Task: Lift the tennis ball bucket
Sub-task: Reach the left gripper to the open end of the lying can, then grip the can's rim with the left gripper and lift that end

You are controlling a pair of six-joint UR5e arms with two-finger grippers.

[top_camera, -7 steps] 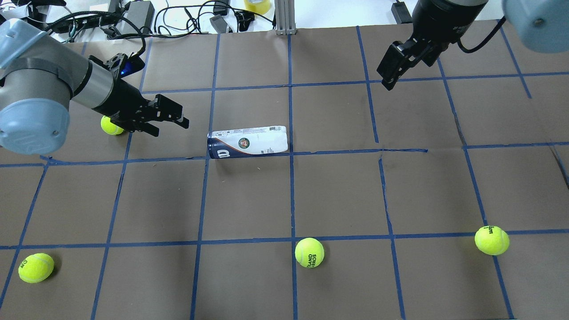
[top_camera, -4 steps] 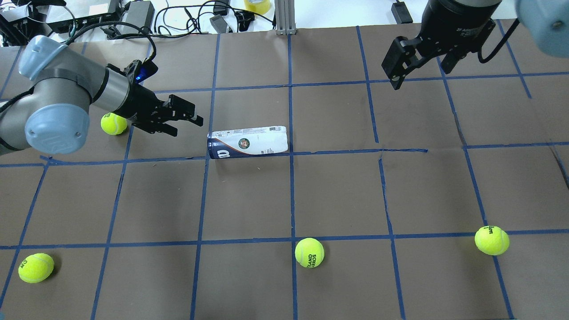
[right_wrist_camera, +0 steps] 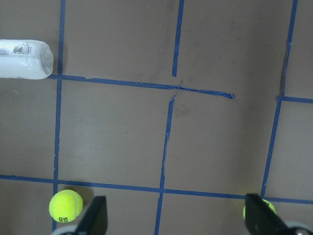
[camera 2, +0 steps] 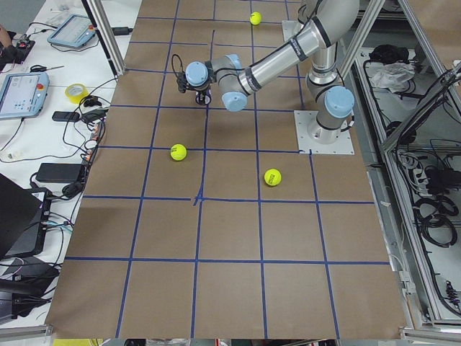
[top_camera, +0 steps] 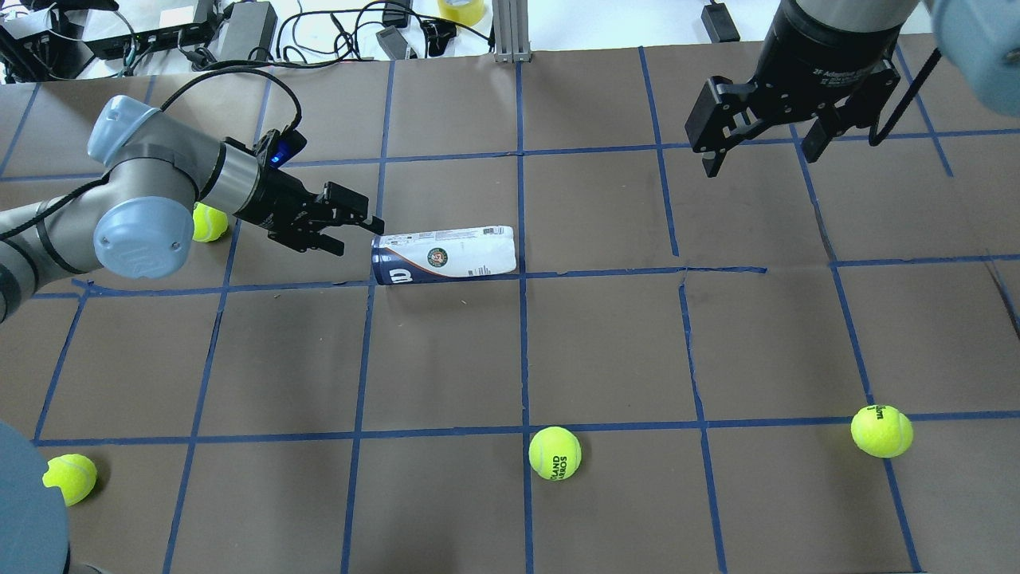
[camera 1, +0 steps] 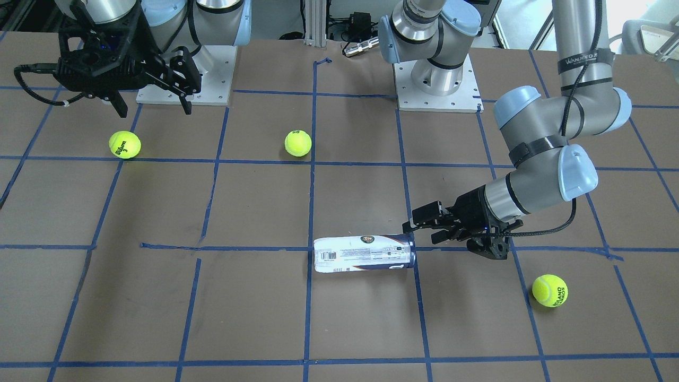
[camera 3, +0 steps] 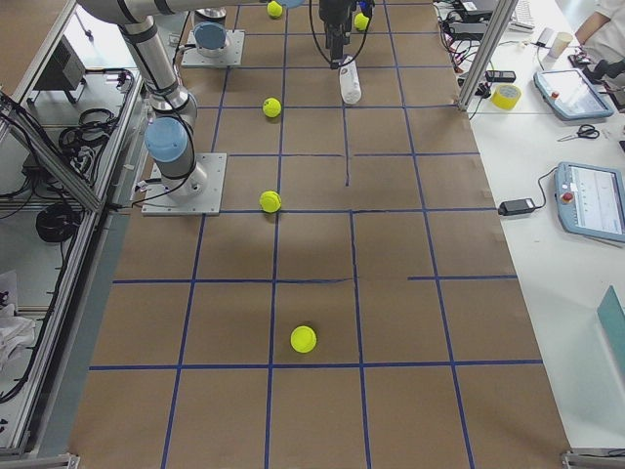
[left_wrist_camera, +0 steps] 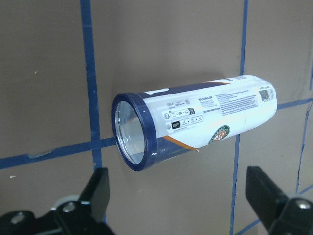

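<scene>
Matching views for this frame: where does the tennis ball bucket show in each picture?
Front-facing: the tennis ball bucket lies low centre, navy end toward the left pincer.
Overhead: centre-left.
Exterior left: cannot be made out.
Exterior right: top centre.
Left wrist: centre, navy end nearest.
Right wrist: top-left corner.
Shared landmark: the blue tape crossing at its white end.

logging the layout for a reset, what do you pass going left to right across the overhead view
far-left tennis ball -> tennis ball by the left arm -> left gripper -> tennis ball bucket -> middle tennis ball -> right gripper -> far-right tennis ball
</scene>
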